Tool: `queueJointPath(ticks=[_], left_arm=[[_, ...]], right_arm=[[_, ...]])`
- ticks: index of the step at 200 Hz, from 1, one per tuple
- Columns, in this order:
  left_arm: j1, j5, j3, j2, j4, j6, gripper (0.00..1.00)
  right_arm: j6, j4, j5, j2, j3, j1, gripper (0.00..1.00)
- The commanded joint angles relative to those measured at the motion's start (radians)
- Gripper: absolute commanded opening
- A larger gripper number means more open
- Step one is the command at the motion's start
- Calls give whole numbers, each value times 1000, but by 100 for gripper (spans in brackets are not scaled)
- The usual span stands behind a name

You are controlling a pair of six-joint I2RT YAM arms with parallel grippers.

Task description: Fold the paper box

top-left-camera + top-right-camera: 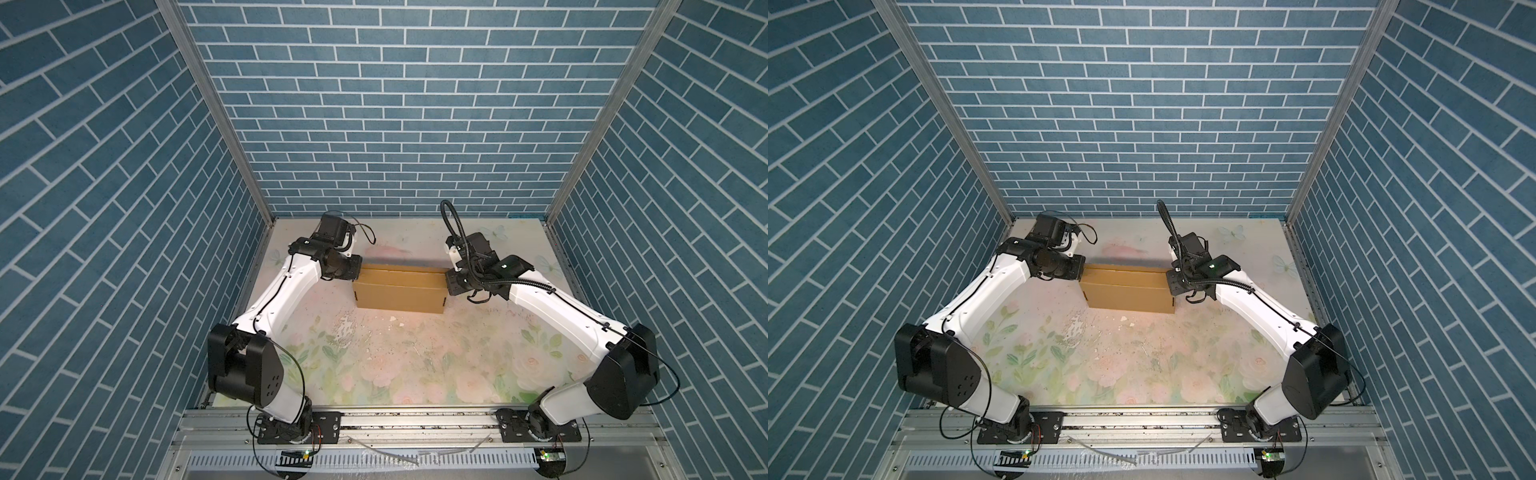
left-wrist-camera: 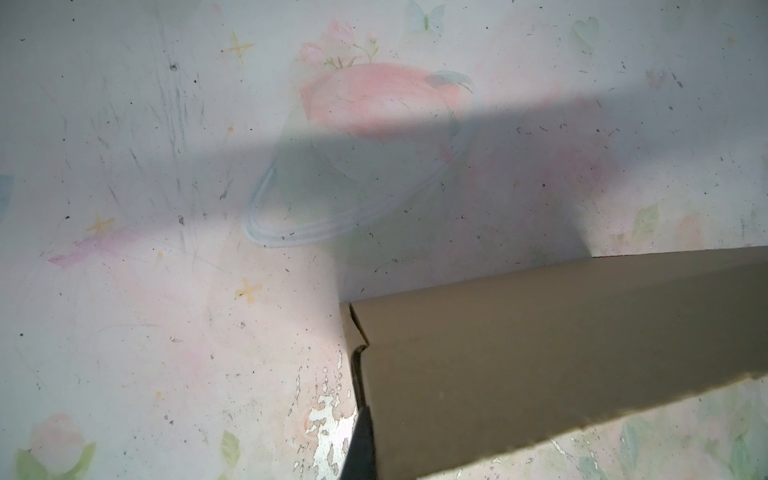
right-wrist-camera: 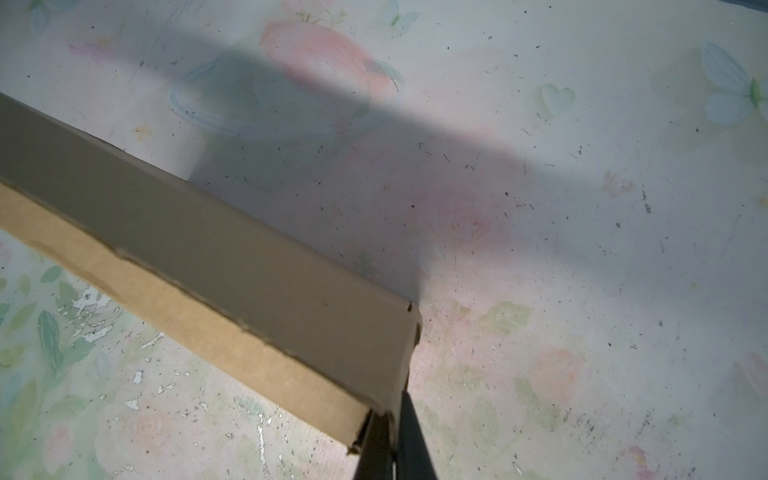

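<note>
Our left gripper [image 2: 360, 415] is closed tight on the left end of the paper box [image 2: 561, 353]. In the left wrist view one dark finger [image 2: 361, 449] lies flat along the box's end edge, and the cardboard hides the other finger. Our right gripper [image 3: 390, 424] is pinched just as narrow on the opposite end. In the right wrist view its dark fingers [image 3: 411, 440] sit close together at the box's corner, with the end wall's edge running down between them.

In both top views the left gripper [image 1: 356, 272] [image 1: 1080, 270] meets the box's left end and the right gripper [image 1: 448, 282] [image 1: 1169, 283] meets its right end, so the box spans the gap between our two wrists.

The paper box [image 1: 399, 297] [image 1: 1128, 297] is folded into a long brown box shape. It lies crosswise over the far half of the table [image 1: 415, 365] [image 1: 1142, 365], about midway between the side walls. We see a narrow top face with a seam running along it, and a taller front face turned toward our arm bases, with small tab cuts at its end edges. We cannot tell whether its lower edge rests on the table or hangs just above it.

A band of shadow [image 2: 540, 124] falls on the table beyond the box. Just in front of the box, the floral print is flaked away in a worn patch [image 1: 345, 328]. Blue brick-patterned walls [image 1: 374, 104] surround the table.
</note>
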Motion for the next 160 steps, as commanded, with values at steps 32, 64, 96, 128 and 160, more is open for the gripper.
queueJointPath(ticks=[32,64,96,128,160], left_arm=[[-17,61,46,41,-54,23,0],[-17,72,72,54,-70,23,0],[-17,81,95,61,-91,23,0],[-17,100,114,66,-113,25,0],[-17,107,126,69,-126,30,0]], right_arm=[[19,-2,-73,25,82,8,1],[29,-13,-85,42,103,9,1],[33,-21,-93,54,119,8,1],[38,-25,-101,63,130,8,1],[45,-37,-113,78,145,8,1]])
